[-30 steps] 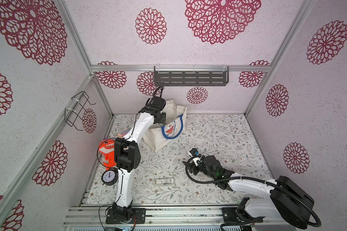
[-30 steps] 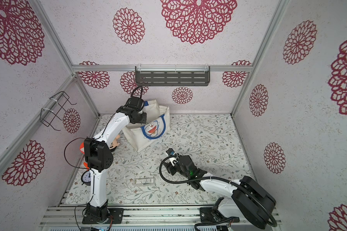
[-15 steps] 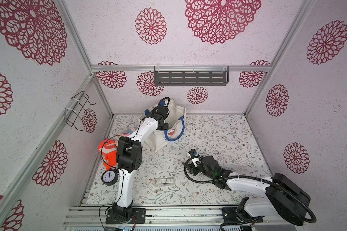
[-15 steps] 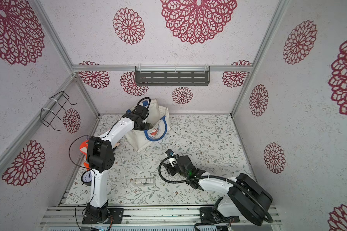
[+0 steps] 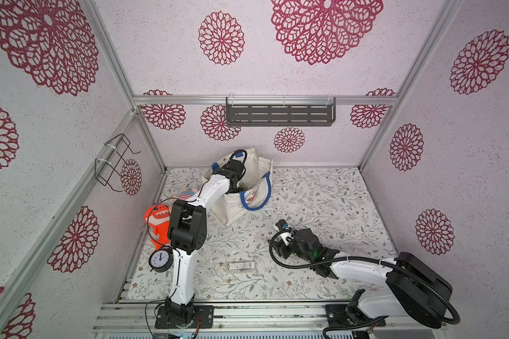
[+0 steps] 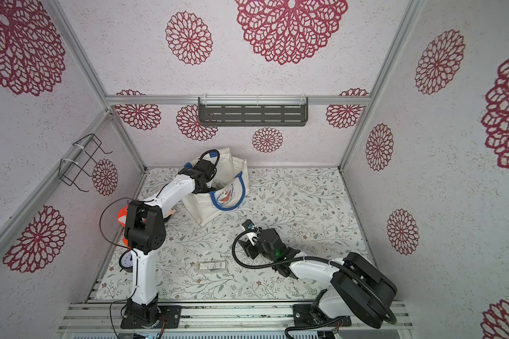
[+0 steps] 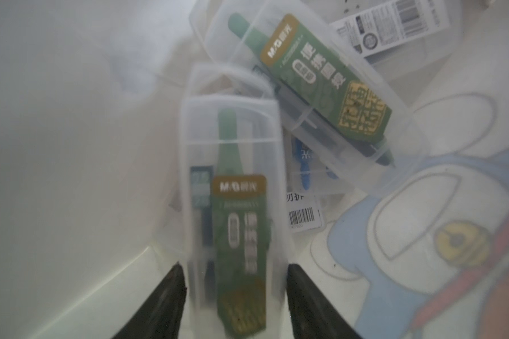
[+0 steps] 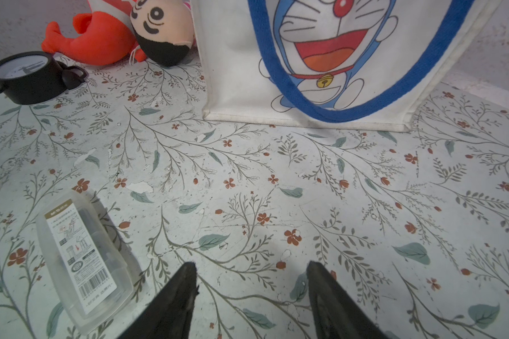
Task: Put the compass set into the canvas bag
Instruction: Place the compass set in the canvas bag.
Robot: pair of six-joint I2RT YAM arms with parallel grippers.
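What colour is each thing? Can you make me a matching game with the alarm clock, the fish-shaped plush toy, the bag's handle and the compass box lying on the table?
Things:
1. alarm clock
2. fish-shaped plush toy
3. canvas bag handle
4. compass set case on the table

Colours:
A. clear, see-through
B. blue
C. black
D. orange

Pairs: 1-C, 2-D, 3-B, 4-A.
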